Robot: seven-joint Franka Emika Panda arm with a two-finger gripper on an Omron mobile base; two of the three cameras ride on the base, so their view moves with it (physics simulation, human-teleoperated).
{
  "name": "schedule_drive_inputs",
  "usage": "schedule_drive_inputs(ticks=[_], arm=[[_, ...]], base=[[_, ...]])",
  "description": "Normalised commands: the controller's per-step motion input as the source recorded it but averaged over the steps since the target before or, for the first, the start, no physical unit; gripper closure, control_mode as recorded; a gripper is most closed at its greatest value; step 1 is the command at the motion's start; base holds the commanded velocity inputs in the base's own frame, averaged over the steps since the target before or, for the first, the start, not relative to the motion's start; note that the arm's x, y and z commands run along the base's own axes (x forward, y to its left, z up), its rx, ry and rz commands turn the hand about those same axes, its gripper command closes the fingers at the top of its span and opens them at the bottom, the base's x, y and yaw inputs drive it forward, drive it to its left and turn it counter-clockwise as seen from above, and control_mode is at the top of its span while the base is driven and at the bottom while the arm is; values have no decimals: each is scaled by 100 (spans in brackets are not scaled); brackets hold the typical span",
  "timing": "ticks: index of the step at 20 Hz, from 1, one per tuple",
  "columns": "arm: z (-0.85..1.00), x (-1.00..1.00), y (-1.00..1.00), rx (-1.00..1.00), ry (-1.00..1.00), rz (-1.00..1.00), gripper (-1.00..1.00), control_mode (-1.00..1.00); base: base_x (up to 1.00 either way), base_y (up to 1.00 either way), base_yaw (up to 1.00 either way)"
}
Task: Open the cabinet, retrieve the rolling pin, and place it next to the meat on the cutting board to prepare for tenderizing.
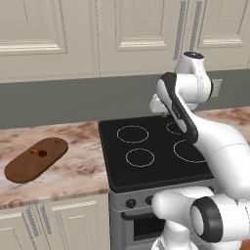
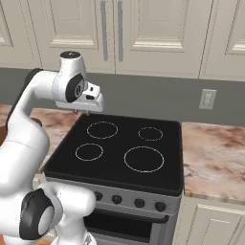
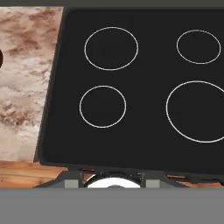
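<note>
The cabinet (image 1: 146,29) (image 2: 153,28) spans the wall above the stove, its cream doors shut, with two long grey bar handles (image 2: 104,28) side by side. The rolling pin is out of view. On the counter left of the stove lies the dark oval cutting board (image 1: 35,159), with the small reddish meat (image 1: 39,152) on it. A sliver of the board shows at the left edge of the hand view (image 3: 1,59). My gripper (image 1: 163,114) (image 2: 81,113) hangs pointing down over the back left of the cooktop, below the cabinet doors. Nothing is seen in it, and its jaws are open.
A black cooktop (image 1: 146,146) (image 2: 119,148) (image 3: 131,87) with ringed burners lies under the hand, knobs along its front. Marble counter (image 1: 73,168) (image 2: 215,153) runs either side. A wall outlet (image 2: 207,99) sits on the grey backsplash. Base cabinets stand below the counter.
</note>
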Motion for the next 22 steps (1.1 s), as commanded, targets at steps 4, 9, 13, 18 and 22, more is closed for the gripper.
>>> schedule_drive_inputs(ticks=[4, 9, 13, 18, 22], arm=[[0, -11, 0, 0, -12, -1, -100, -100], [8, -44, -7, -1, -34, 0, -100, -100], [35, -47, -20, -1, -38, -2, -100, -100], [54, -47, -18, -2, -37, -5, -100, -100], [69, -49, -17, -2, -37, -6, -100, -100]], base=[[0, 0, 0], [0, 0, 0], [0, 0, 0], [0, 0, 0], [0, 0, 0]])
